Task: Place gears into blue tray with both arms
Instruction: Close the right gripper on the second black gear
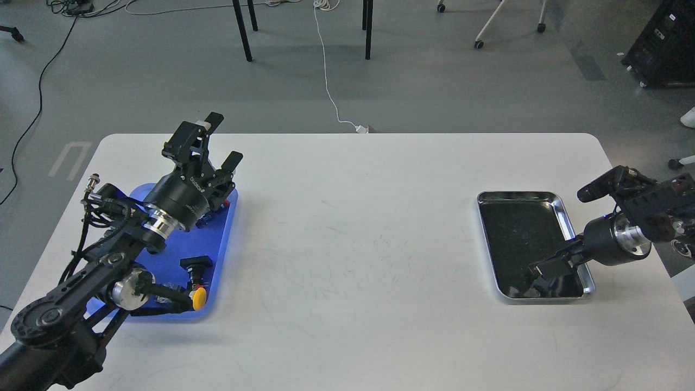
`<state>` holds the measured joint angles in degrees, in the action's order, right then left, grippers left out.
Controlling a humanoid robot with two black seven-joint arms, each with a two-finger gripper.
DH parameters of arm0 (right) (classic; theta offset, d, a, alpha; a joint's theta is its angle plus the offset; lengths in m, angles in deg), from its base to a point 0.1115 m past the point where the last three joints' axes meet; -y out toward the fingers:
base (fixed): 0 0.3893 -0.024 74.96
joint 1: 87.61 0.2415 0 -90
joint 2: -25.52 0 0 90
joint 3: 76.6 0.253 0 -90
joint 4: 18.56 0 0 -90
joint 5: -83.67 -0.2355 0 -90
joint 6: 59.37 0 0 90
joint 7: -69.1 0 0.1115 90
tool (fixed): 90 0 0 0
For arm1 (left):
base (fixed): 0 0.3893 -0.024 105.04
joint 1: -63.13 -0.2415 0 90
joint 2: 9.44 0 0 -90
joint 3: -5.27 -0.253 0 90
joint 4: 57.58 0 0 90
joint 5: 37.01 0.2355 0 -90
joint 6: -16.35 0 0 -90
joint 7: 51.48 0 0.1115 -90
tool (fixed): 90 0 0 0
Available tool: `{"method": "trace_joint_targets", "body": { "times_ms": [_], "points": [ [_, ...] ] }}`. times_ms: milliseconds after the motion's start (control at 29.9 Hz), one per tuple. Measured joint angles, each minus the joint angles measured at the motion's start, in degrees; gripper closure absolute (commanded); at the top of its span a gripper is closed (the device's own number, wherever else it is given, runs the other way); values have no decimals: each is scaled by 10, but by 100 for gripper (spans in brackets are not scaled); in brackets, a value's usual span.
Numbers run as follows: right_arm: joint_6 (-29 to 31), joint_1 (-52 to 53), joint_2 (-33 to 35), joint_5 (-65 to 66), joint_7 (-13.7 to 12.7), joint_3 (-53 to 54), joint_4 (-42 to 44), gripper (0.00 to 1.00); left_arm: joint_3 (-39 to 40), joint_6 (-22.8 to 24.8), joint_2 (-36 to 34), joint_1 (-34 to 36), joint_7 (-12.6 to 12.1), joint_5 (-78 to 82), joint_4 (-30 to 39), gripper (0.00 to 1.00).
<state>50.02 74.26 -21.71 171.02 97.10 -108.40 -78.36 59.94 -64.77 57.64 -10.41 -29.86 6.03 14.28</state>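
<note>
The blue tray [169, 259] lies at the table's left edge, and my left arm covers much of it. My left gripper [223, 140] hangs above the tray's far right corner, open, with nothing between its fingers. My right gripper [541, 275] points down into the near end of the shiny metal tray [510, 228]. It is dark against the black bottom, so I cannot tell its fingers apart. No gear shows: any gear in the blue tray is hidden by my left arm, and any under my right gripper is hidden too.
Push-button switches lie in the blue tray: a yellow-capped one [200, 297] near the front, a black one [196, 264] behind it, and a red one [221, 203] under my left wrist. The white table [353, 244] spreads between the two trays.
</note>
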Motion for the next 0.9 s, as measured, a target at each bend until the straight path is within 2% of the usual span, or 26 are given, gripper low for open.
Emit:
{"method": "trace_joint_targets", "body": {
  "times_ms": [468, 602, 702, 802, 903],
  "points": [
    [-2, -3, -42, -1, 0, -21, 40, 36, 0, 0, 1, -2, 0, 0, 0, 2],
    [-2, -4, -48, -1, 0, -30, 44, 41, 1, 0, 0, -3, 0, 0, 0, 2],
    [-2, -4, -50, -1, 0, -32, 45, 51, 1, 0, 0, -3, 0, 0, 0, 2],
    [-3, -4, -53, -1, 0, -32, 46, 52, 1, 0, 0, -3, 0, 0, 0, 2],
    [-4, -5, -56, -1, 0, -33, 47, 62, 1, 0, 1, -4, 0, 0, 0, 2]
  ]
}}
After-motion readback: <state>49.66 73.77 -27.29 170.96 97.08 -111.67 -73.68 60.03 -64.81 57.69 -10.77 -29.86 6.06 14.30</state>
